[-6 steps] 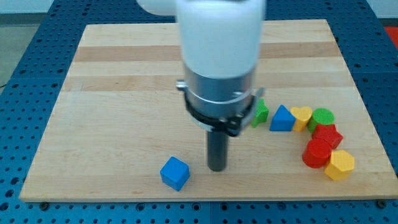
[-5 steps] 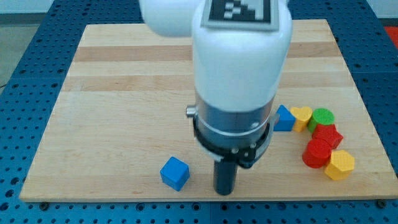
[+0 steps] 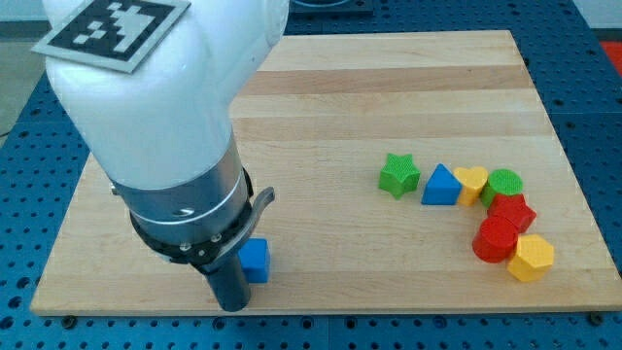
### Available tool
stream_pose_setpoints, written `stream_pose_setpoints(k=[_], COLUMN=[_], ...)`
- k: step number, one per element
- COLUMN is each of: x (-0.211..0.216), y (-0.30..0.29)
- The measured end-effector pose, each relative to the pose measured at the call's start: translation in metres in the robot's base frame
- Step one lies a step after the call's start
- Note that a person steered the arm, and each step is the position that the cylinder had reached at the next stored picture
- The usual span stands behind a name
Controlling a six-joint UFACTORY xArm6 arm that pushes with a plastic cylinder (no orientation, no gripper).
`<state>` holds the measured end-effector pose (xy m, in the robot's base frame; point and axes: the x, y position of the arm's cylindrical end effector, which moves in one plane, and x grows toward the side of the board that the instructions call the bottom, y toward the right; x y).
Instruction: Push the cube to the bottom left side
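The blue cube (image 3: 256,260) sits near the board's bottom edge, left of centre, partly hidden behind my rod. My tip (image 3: 231,305) stands just below and left of the cube, close against it; whether it touches is hard to tell. The arm's large white and grey body covers much of the board's left half.
A cluster lies at the right: green star (image 3: 398,174), blue triangle (image 3: 441,186), yellow heart (image 3: 472,182), green cylinder (image 3: 504,182), red star-like block (image 3: 512,211), red block (image 3: 495,239), yellow hexagon (image 3: 531,258). The wooden board (image 3: 408,87) ends just below my tip.
My tip swept from right of the cube, down along the bottom edge, to the cube's lower left. The cube has shifted slightly left. The green star is uncovered again.
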<state>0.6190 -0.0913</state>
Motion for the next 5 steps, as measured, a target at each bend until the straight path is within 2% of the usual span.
stream_pose_setpoints(k=[3, 5], x=[-0.025, -0.026], y=[0.068, 0.02])
